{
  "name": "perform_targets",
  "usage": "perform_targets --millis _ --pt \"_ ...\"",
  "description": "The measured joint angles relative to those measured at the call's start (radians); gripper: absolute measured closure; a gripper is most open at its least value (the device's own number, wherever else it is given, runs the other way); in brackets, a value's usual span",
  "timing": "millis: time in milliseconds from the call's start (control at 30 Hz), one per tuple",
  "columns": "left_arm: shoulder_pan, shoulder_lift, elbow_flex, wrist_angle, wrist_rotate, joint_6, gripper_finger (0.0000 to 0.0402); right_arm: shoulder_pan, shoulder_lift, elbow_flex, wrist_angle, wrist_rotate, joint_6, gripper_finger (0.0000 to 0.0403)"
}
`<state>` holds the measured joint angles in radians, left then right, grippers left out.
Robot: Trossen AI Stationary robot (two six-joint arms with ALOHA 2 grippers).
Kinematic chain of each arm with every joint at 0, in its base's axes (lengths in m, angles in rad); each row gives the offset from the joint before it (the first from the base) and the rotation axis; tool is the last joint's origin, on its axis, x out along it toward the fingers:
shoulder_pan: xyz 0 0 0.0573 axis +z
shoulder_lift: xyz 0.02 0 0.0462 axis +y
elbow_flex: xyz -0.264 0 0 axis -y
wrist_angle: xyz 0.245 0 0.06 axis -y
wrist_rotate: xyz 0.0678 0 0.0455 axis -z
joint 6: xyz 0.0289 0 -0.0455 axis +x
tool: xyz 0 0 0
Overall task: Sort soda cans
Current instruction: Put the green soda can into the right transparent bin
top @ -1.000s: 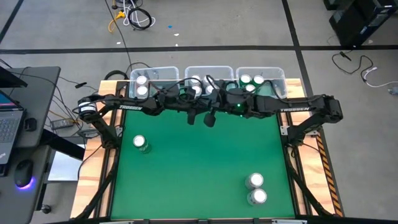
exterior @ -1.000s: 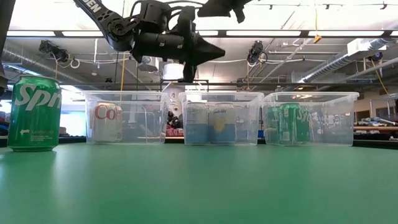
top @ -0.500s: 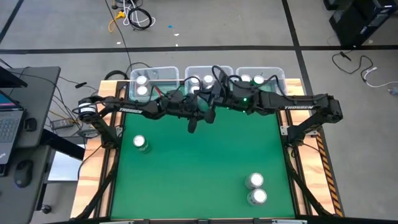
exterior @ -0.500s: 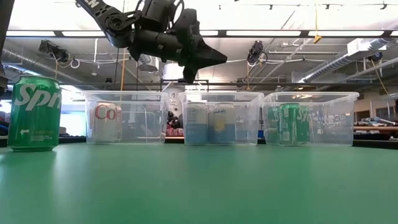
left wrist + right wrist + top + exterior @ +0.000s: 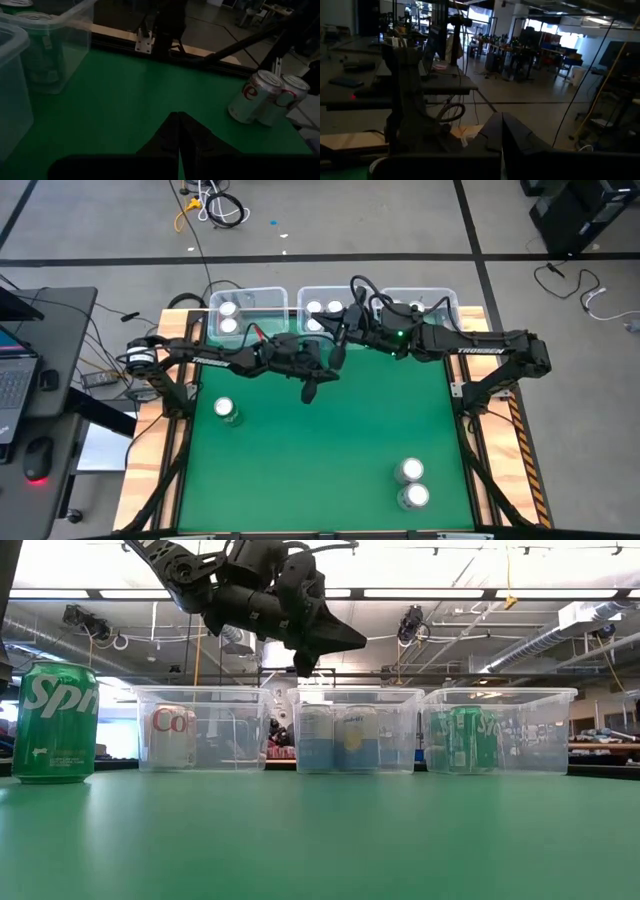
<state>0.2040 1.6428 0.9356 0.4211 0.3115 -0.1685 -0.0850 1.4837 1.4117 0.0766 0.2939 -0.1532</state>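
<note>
Soda cans [image 5: 411, 484] seemingly beyond left hand [image 5: 309, 392]

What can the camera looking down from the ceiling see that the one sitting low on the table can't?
Only the view from above shows the two silver cans standing near the table's front right, the shiny can tops inside the three clear bins, and the right gripper, jaws shut. Only the low view shows the writing on the cans' sides and the ceiling lights behind. Both show the green can standing alone on the green mat, and the left gripper, shut and empty.
</note>
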Motion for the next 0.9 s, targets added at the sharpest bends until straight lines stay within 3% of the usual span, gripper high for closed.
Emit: perform_targets --millis 467,900 --pt "0.038 0.000 0.000 -0.001 0.036 -0.045 0.0399 -0.009 0.005 -0.001 -0.213 -0.089 0.104 0.0403" --pt "0.006 0.000 0.000 0.010 0.039 -0.031 0.0400 -0.059 0.005 -0.001 -0.271 -0.105 0.177 0.0403"
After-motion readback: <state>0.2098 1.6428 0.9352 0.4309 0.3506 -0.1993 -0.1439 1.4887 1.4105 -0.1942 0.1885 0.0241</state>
